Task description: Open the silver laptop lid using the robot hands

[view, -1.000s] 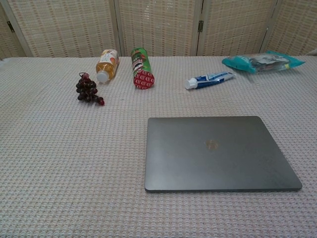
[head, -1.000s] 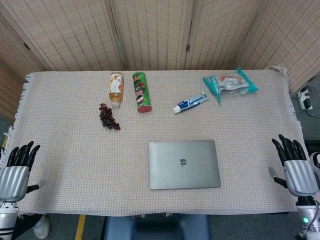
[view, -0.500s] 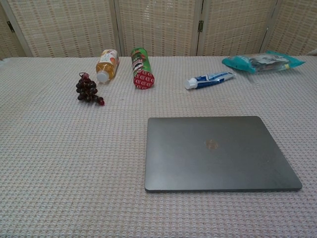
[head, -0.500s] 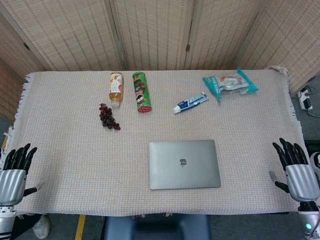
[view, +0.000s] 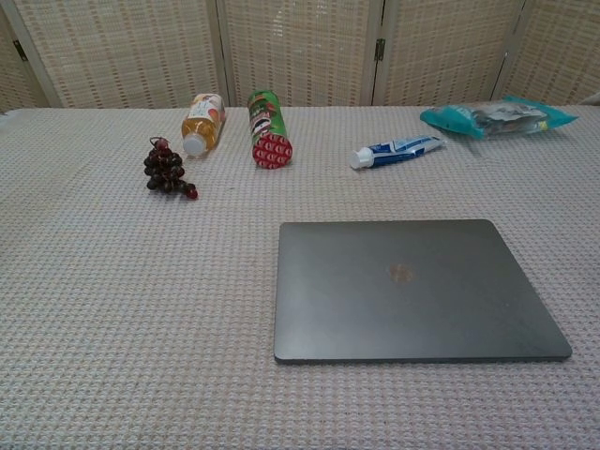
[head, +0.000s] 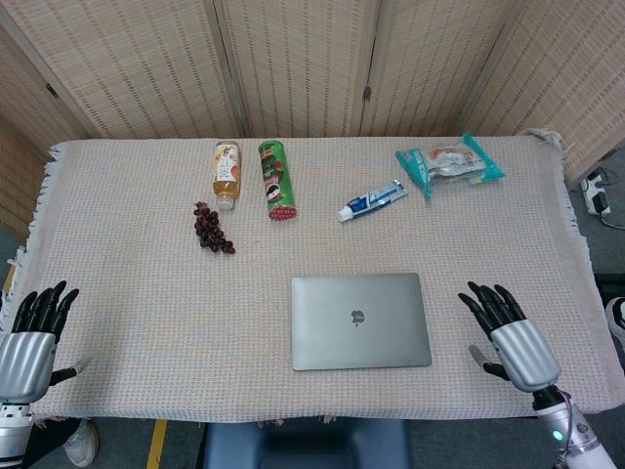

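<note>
The silver laptop (head: 359,320) lies flat with its lid closed near the table's front edge, also filling the lower right of the chest view (view: 412,289). My right hand (head: 513,340) hovers over the cloth just right of the laptop, fingers spread and holding nothing, a short gap from the laptop's side. My left hand (head: 29,332) hangs over the table's left front corner, fingers apart and empty. Neither hand shows in the chest view.
At the back lie a juice bottle (head: 227,173), a green crisp can (head: 275,180), a bunch of dark grapes (head: 211,229), a toothpaste tube (head: 372,201) and a teal snack bag (head: 449,163). A woven cloth (head: 146,313) covers the table; folding screens stand behind.
My right hand has swung left from over the table's right edge to over the cloth beside the laptop. The left hand dipped, then rose slightly. The laptop has not moved.
</note>
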You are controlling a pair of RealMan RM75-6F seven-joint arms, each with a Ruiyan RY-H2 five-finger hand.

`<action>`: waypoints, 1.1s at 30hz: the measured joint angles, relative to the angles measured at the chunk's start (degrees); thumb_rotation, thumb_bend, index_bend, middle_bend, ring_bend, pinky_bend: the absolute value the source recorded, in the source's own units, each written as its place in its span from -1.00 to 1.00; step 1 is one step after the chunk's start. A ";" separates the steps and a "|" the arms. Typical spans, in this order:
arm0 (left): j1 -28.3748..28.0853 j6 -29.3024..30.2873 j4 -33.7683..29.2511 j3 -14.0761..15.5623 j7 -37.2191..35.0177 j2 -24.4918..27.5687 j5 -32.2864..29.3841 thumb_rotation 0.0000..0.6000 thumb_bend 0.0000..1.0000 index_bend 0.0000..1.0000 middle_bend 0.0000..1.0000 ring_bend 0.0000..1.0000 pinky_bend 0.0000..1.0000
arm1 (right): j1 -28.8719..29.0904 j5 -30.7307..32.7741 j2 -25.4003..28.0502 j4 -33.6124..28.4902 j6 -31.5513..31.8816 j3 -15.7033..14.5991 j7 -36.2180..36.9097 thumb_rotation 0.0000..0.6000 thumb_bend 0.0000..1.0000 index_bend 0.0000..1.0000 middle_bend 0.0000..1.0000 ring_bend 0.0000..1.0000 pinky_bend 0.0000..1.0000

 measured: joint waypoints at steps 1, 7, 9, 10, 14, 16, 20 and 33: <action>-0.07 0.02 -0.16 0.01 0.09 0.01 0.22 1.00 -0.70 -0.92 -0.94 -0.96 -1.00 | 0.91 -0.50 -0.43 -0.16 -1.41 -0.14 -0.52 1.00 -0.22 -1.00 -1.00 -0.92 -1.00; -0.52 -0.36 -0.75 0.45 0.14 0.27 1.54 1.00 -0.70 -0.92 -0.94 -0.96 -1.00 | 7.25 -2.33 -4.12 -1.04 -10.94 -0.55 -3.94 1.00 -0.22 -1.00 -1.00 -0.97 -1.00; -0.55 -0.45 -0.80 0.57 -0.07 0.33 1.64 1.00 -0.70 -0.92 -0.94 -0.96 -1.00 | 9.37 -2.22 -5.78 -1.07 -13.83 -0.44 -4.83 1.00 -0.22 -1.00 -1.00 -1.00 -1.00; -0.54 -0.49 -0.75 0.60 -0.17 0.32 1.64 1.00 -0.70 -0.92 -0.94 -0.96 -1.00 | 10.21 -1.99 -6.53 -1.06 -15.02 -0.35 -5.17 1.00 -0.22 -1.00 -1.00 -1.00 -1.00; -0.50 -0.71 -0.28 0.78 -0.62 0.09 1.56 1.00 -0.70 -0.92 -0.94 -0.96 -1.00 | 13.16 -0.41 -10.15 -0.62 -19.30 0.20 -6.59 1.00 -0.22 -1.00 -1.00 -1.00 -1.00; -0.50 -0.94 0.06 0.97 -0.90 0.03 1.60 1.00 -0.70 -0.92 -0.94 -0.96 -1.00 | 14.23 0.48 -12.13 0.13 -20.98 0.50 -7.47 1.00 -0.22 -1.00 -1.00 -1.00 -1.00; -0.47 -1.09 0.59 1.10 -1.53 0.00 1.55 1.00 -0.70 -0.92 -0.94 -0.96 -1.00 | 16.13 2.05 -15.67 1.90 -23.66 0.91 -9.49 1.00 -0.22 -1.00 -1.00 -1.00 -1.00; -0.31 -1.50 2.15 1.53 -3.35 -0.36 1.41 1.00 -0.70 -0.93 -0.94 -0.96 -1.00 | 19.22 6.23 -19.72 3.21 -27.37 0.12 -15.70 1.00 -0.22 -1.00 -1.00 -1.00 -1.00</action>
